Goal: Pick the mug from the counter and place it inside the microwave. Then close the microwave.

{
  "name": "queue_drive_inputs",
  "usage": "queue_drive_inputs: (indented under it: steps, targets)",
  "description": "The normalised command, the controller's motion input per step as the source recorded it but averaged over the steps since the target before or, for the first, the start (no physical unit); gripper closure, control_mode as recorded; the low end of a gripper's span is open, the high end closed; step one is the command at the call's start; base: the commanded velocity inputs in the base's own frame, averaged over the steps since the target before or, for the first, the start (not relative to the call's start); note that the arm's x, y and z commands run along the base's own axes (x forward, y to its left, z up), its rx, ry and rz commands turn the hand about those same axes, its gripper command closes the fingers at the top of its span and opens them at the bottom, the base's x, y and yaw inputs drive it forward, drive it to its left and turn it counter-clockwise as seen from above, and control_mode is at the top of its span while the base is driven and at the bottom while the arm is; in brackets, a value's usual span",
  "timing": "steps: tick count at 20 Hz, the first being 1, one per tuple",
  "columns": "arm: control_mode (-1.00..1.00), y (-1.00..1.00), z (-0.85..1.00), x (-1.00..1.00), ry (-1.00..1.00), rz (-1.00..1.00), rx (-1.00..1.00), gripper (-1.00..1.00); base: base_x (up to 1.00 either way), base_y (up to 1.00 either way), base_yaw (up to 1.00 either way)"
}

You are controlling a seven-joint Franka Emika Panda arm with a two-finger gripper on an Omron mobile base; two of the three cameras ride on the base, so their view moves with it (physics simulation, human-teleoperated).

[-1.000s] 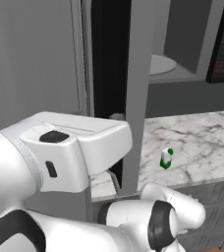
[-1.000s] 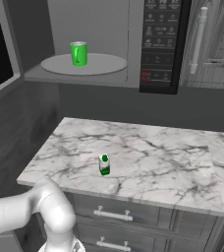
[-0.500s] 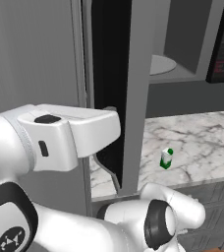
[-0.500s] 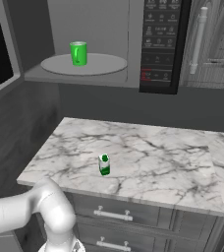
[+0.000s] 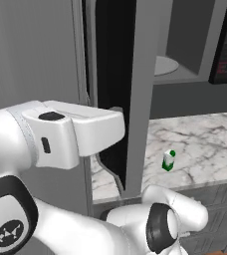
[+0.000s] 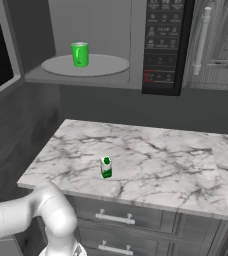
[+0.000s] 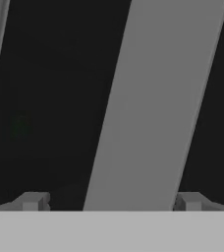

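Arm has swung further left, up against the open microwave [image 6: 162, 47] door [image 5: 116, 89].
Fingers [image 7: 112, 202] spread wide, empty, straddling the door's grey bar; mug [image 6: 79, 54] on the plate [image 6: 106, 65].

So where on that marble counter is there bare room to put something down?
Most of the counter is bare marble on every side of the small green-and-white carton, which stands near the front edge. The microwave's white plate already carries the mug.

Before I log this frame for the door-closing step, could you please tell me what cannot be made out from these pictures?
- Left base view: the arm's white hand hides its own fingers, so contact with the microwave door is unclear.
- Left base view: the door covers the mug's spot on the plate.
- Hand view: end effector fingers, all but the tips, hidden by the pale band at the bottom.
- Right base view: small carton print too small.
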Motion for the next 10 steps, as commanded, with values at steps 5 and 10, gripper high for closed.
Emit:
queue_drive_inputs:
  steps: [5,10]
  targets:
    - [-1.0,-0.34,0.1,0.11,-0.01,-0.07,0.0,-1.0,0.0,0.0,0.0]
    - [-1.0,-0.54,0.16,0.14,0.0,-0.02,0.0,-1.0,0.0,0.0,0.0]
